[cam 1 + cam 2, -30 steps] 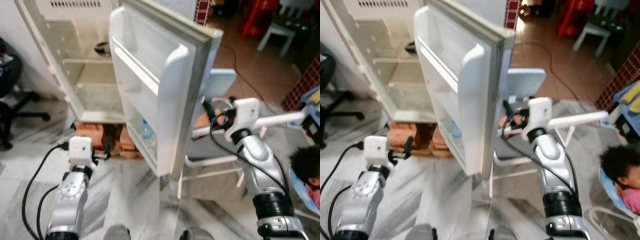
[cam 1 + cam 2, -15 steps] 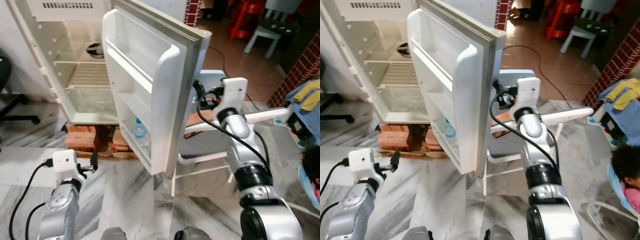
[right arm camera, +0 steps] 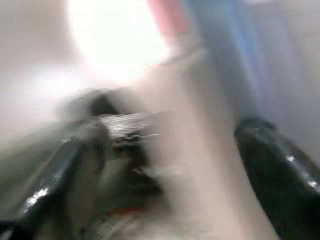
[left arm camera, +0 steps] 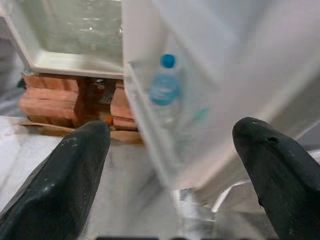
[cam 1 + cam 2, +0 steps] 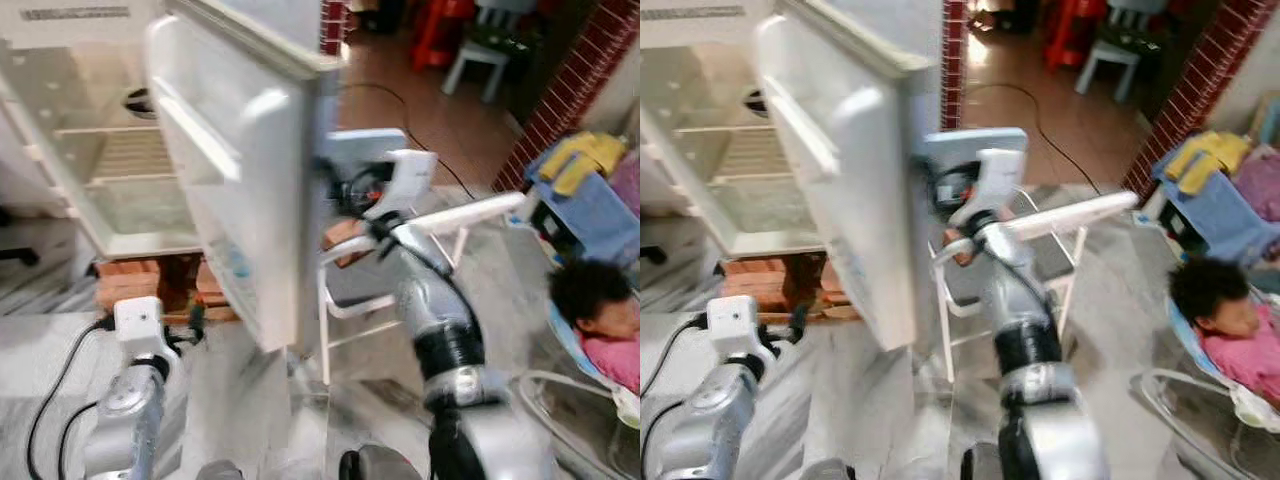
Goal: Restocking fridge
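I am pressing my right end effector (image 5: 345, 190), fingers apart, behind the fridge door (image 5: 235, 170) to swing it; left end effector (image 5: 195, 320) is idling apart, lower left

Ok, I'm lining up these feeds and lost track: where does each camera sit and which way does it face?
Left eye, on the head, looks forward and down at the open fridge door; both silver arms show.
Right eye, beside it: same scene, right gripper behind the door's edge.
Left wrist looks along the open left gripper at a bottle in the door shelf.
Right wrist: blurred, two black fingers.
Left eye and left wrist share the bricks.
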